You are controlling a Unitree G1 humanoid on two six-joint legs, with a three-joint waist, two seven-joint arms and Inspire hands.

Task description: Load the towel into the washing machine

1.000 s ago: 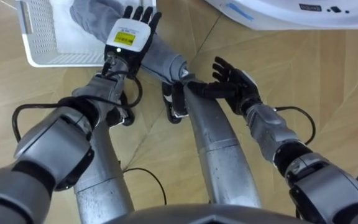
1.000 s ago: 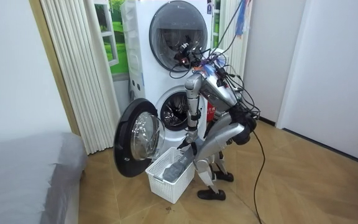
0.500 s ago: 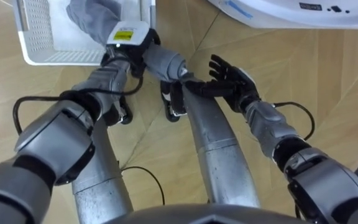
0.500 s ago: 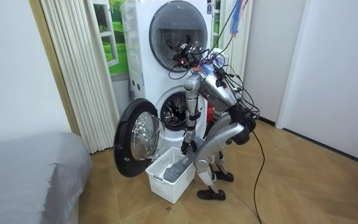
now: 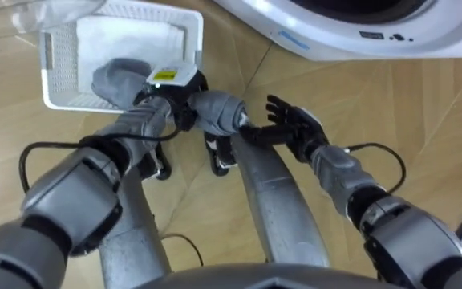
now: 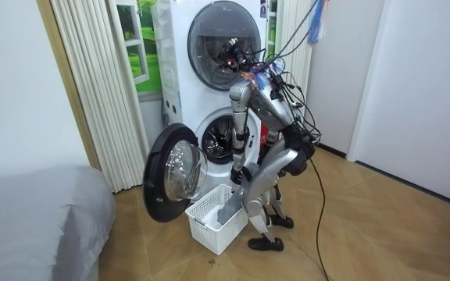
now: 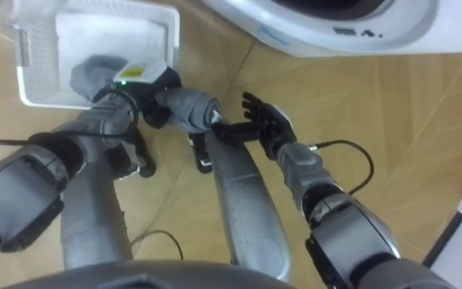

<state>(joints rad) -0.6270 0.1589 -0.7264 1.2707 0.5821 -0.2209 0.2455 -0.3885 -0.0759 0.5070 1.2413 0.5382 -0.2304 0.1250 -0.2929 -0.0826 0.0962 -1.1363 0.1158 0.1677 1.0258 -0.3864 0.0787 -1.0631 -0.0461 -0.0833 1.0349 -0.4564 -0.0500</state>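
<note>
A grey towel [image 5: 117, 79] lies partly in a white plastic basket [image 5: 191, 36] on the wooden floor. My left hand [image 5: 169, 80] is over the basket's near right corner, its fingers curled round the towel. One bunched end of the towel sticks out to the right of that hand. In the room view the towel [image 6: 226, 209] hangs from the hand down into the basket [image 6: 205, 228]. My right hand [image 5: 293, 128] hovers open to the right, holding nothing. The washing machine [image 5: 335, 36] stands just ahead, with its round door [image 6: 170, 173] swung open and the drum [image 6: 219, 140] exposed.
A second machine [image 6: 223, 35] is stacked on top of the washer. Pleated curtains [image 6: 100, 94] hang at the room view's left, above a grey bed [image 6: 30, 218]. Open wooden floor [image 6: 381, 234] lies at the room view's right.
My left hand's fingers have curled from straight onto the towel, and the towel has risen partly out of the basket. My body has straightened a little, shifting the eye views. The right hand stays open.
</note>
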